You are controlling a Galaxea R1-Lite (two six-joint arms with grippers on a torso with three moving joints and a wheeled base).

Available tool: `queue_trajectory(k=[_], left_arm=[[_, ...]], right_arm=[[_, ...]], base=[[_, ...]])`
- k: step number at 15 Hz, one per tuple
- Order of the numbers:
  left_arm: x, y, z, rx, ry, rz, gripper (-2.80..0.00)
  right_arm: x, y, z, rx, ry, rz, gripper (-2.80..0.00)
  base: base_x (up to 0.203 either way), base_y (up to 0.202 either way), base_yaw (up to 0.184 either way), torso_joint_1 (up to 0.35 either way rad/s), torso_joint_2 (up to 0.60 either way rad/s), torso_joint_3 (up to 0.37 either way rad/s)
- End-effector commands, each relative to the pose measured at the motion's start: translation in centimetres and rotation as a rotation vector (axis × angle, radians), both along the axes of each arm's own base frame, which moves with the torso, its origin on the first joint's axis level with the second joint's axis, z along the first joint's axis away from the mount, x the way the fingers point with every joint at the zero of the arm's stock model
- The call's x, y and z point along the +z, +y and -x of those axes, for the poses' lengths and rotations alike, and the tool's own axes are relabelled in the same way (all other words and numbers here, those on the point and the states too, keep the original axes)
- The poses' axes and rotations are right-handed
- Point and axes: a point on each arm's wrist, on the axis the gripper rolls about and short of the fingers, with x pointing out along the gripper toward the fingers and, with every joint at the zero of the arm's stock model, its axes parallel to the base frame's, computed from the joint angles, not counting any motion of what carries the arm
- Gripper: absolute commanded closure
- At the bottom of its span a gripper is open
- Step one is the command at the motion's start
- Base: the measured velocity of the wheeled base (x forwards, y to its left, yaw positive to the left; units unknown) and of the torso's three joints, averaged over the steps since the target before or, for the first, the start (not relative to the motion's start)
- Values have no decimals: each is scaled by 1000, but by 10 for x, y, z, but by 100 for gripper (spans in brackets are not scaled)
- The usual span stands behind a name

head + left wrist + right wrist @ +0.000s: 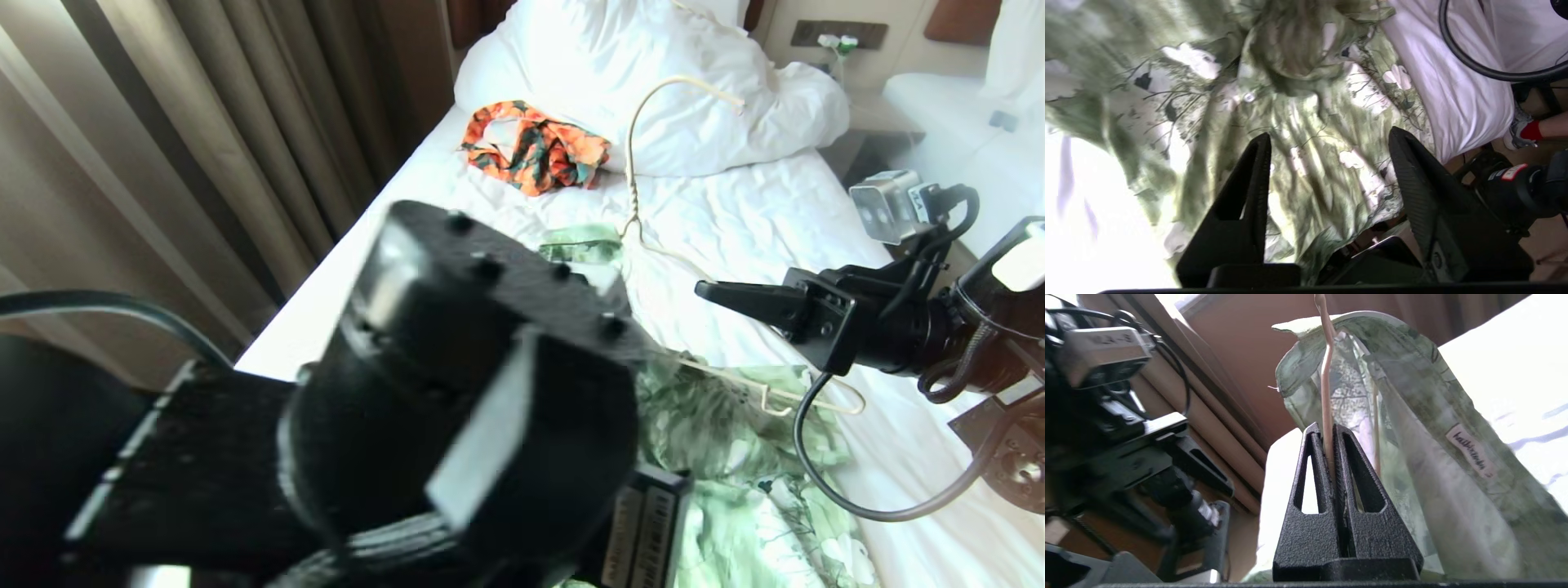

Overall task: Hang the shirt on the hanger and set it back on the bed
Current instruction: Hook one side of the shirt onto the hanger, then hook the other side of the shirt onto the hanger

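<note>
Left gripper: fingers spread, nothing between them, poised over the shirt. Shirt lies crumpled on the bed, partly draped over the hanger. Right gripper: fingers pressed together, pinching the hanger wire, hook toward the pillow.

place: bedroom | signs: bed, bunched duvet, curtains, second bed
</note>
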Motion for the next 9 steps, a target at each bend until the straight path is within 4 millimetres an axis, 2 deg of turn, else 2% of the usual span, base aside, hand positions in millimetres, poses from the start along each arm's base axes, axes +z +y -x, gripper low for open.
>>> queue_trajectory(k=[1, 6, 8, 9], left_arm=[[14, 47, 8, 37, -24, 60, 0], [30, 151, 23, 192, -112, 152, 0], [34, 178, 31, 237, -163, 148, 0], [37, 185, 33, 246, -195, 130, 0]], right_arm=[[-1, 10, 1, 55, 23, -29, 0], [6, 25, 17, 123, 16, -40, 0], [5, 28, 25, 143, 25, -38, 0], [2, 30, 29, 153, 36, -34, 0]], base=[[0, 0, 0, 0, 0, 0], [0, 0, 0, 0, 0, 0], [0, 0, 0, 0, 0, 0], [0, 0, 0, 0, 0, 0]])
